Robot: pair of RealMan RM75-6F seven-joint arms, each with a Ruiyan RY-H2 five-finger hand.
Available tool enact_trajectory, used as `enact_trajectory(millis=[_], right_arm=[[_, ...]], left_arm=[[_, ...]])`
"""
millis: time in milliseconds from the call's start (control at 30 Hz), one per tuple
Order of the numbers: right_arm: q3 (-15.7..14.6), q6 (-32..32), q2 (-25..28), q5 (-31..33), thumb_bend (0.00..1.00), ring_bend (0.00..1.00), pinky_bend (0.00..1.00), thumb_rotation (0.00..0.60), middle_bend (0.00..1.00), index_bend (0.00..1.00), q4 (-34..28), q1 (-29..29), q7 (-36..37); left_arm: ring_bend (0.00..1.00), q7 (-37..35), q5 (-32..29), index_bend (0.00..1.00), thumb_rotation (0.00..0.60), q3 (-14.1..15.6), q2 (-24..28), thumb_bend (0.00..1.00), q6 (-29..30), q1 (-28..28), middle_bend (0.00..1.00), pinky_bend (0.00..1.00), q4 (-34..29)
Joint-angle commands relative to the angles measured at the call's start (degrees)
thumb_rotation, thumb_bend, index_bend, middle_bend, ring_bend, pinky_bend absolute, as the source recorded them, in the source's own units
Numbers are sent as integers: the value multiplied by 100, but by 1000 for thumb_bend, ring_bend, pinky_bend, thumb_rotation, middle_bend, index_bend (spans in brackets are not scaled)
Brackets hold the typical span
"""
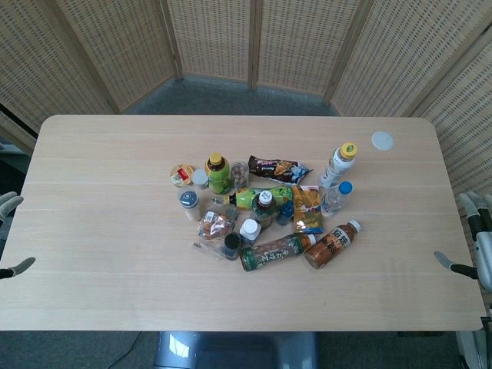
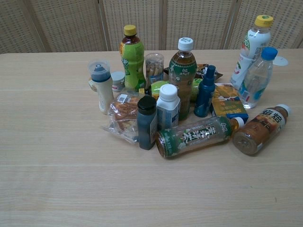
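At the near table (image 1: 100, 254) corners I see my two hands only in the head view, both off the wood and well apart from the pile. My left hand (image 1: 9, 234) shows as pale fingers at the left edge, spread, holding nothing. My right hand (image 1: 473, 246) sits off the right edge, fingers apart, also holding nothing.

Nearest me in the pile lies a tea bottle (image 2: 196, 135) on its side, green label up, and just right of it a brown bottle (image 2: 260, 129), also lying down. Standing just behind the tea bottle are a black jar (image 2: 147, 122) and a white jar (image 2: 168, 106), with a bread bag (image 2: 124, 117) touching the black jar on the left. A shaker (image 2: 101, 85) stands left of the bag. Behind the white jar rises a white-capped bottle (image 2: 182, 75), a blue spray (image 2: 205, 92) beside it, and an orange packet (image 2: 228, 105) lying flat to the right. Farther back stand a green bottle (image 2: 131, 59), a clear water bottle (image 2: 257, 78) and a yellow-capped bottle (image 2: 252, 47). Far right on the table lies a white lid (image 1: 382, 141).
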Motion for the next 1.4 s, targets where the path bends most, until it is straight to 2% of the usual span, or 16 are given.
enact_trajectory(millis=[33, 333, 533, 633, 900, 1200, 1400], right_arm=[[1, -22, -6, 11, 24, 0, 0, 515, 0, 0, 3, 9, 4], [-4, -49, -46, 21, 24, 0, 0, 514, 0, 0, 100, 9, 105], [-3, -28, -60, 48, 24, 0, 0, 512, 0, 0, 156, -19, 173], [5, -15, -47, 81, 23, 0, 0, 513, 0, 0, 182, -44, 242], [6, 111, 89, 139, 24, 0, 0, 514, 0, 0, 211, -180, 381], [-3, 196, 219, 212, 25, 0, 0, 512, 0, 0, 215, -314, 483], [6, 222, 274, 256, 22, 0, 0, 515, 0, 0, 225, -365, 524]], left_arm=[[0, 19, 11, 110, 600, 2, 3, 155, -33, -14, 0, 0, -9], [0, -39, -26, 90, 600, -46, 38, 154, -387, -221, 0, 0, -99], [0, -645, -429, 70, 600, -243, -99, 154, -1419, -824, 0, 0, -20], [0, -824, -655, 28, 600, -346, -318, 154, -2051, -1203, 0, 0, 159], [0, -842, -1201, 0, 600, -612, -1332, 155, -3350, -2126, 0, 0, 881], [0, -998, -1552, 0, 600, -887, -2564, 155, -3948, -2796, 0, 0, 1786], [0, -1399, -1777, 0, 600, -1087, -3315, 155, -4278, -3143, 0, 0, 2440]])
